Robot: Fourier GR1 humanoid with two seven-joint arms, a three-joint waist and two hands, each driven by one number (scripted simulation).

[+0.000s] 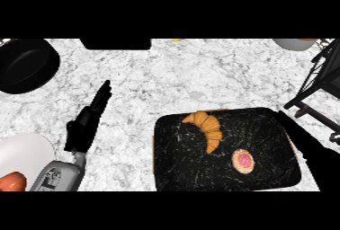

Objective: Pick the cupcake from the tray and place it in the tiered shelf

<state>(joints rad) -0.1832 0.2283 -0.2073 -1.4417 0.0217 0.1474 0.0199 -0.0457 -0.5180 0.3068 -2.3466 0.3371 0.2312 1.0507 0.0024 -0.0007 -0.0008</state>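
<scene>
- The cupcake (243, 161) is seen sitting on the black tray (179, 175), toward its right side, with the pink top facing up. Nothing is touching it yet.
- A croissant (208, 128) is also lying on the tray, up and left of the cupcake, a little apart from it.
- The right hand (306, 144) is only seen as a dark shape along the tray's right edge, near the cupcake. Whether the fingers are spread or curled can't be told from this view.
- The left hand (88, 120) is parked on the counter (199, 72) left of the tray, fingers straight and pointing away, nothing held.
- The tiered shelf (319, 85) is glimpsed at the right edge, a dark frame beyond the tray's far right corner.
- So it's judged to be the reach step: the pick isn't done.
- The next move probably calls for the right hand to be brought over the cupcake and closed around it without the croissant being bumped, then lifted toward the shelf.
- A black pan (25, 65) and a white plate (25, 152) are off to the left, well out of the way.
</scene>
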